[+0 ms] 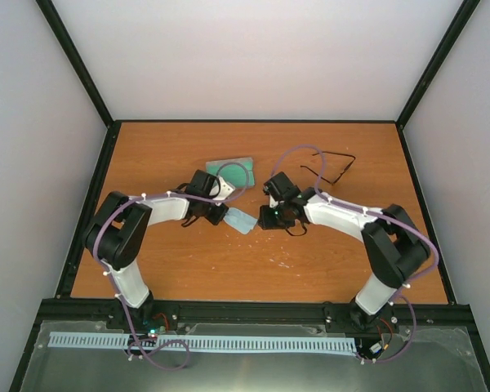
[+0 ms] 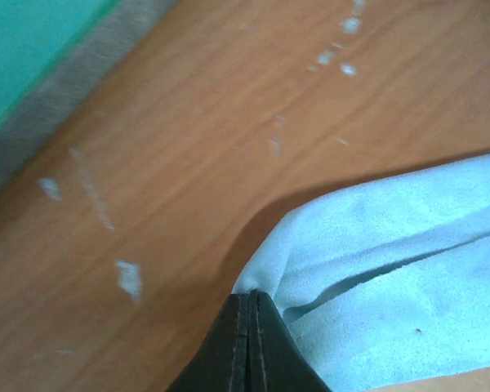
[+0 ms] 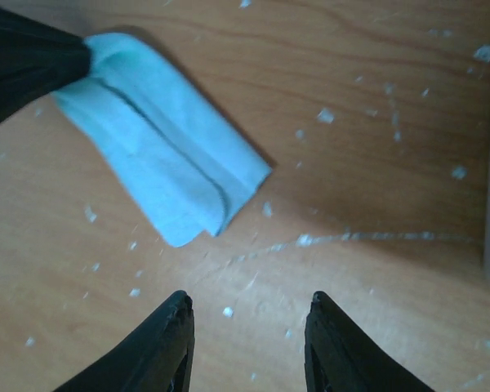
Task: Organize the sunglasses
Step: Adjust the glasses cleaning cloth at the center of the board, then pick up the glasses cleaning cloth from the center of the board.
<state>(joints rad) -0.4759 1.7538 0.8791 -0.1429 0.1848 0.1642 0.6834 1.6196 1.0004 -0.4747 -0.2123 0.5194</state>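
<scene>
Left tool [image 2: 249,327] pinches blue cloth [image 2: 392,269] — right tool [image 3: 249,309] parted; sunglasses [image 1: 331,167] lie outside teal case [image 1: 229,170]

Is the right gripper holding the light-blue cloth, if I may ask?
No: the right gripper stands open and clear of the light-blue cloth, whose corner the left gripper pinches.

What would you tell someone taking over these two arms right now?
Left gripper: shut on a corner of the folded blue cloth.
Right gripper: open and empty, near the cloth's free end.
Sunglasses: on the table at the far right, touched by neither gripper.
Done: the cloth looks folded.
Left: the cloth and sunglasses are not yet put away. A teal-and-grey item lies behind the left gripper.
</scene>
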